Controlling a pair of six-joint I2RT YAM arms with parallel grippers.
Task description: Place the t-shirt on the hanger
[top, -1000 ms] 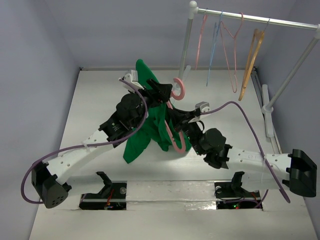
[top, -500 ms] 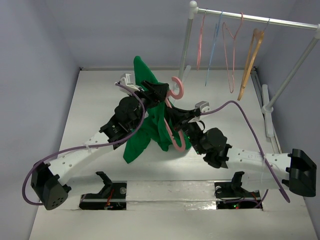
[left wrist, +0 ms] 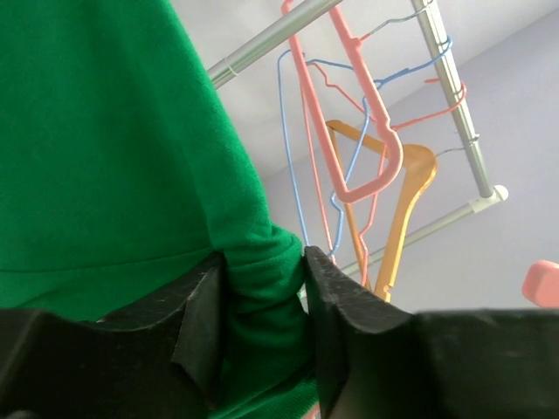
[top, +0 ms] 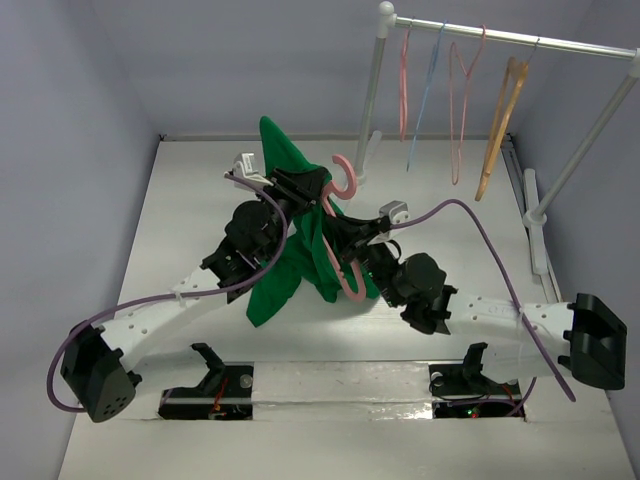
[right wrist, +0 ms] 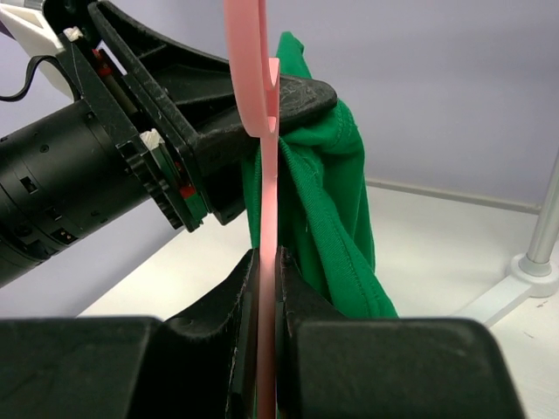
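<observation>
my left gripper (left wrist: 262, 292) is still closing on a bunched fold of the t-shirt (left wrist: 105, 131), with green cloth filling the gap between its fingers (left wrist: 199, 325). that fold is up in the air above the table (top: 190, 200), and the rest of the shirt drapes down and toward me. my right gripper (right wrist: 265, 292) is pinched narrow on the hanger (right wrist: 267, 188), gripping it edge-on, so from that wrist the pink plastic reads as a thin upright strip with the hook (right wrist: 249, 70) curling over at the top. what matters for the next move is how the two line up. from above, the hanger's long axis runs from the hook at the far end, just beside the left fingertips, back toward me across the front of the shirt to its rounded lower end near the right arm's wrist. the shirt lies to the left of the hanger and touches it, with the bunched fold sitting right against the hook. i can't tell from any view whether the hanger arm is already inside the cloth or only lying against it, because the folds hide that. my judgement is that the left arm, the one with the cloth, has to draw the fabric along that axis over the hanger's shoulder while the right holds the plastic steady. the rack (top: 500, 35) with its spare hangers stands well apart, far right.
</observation>
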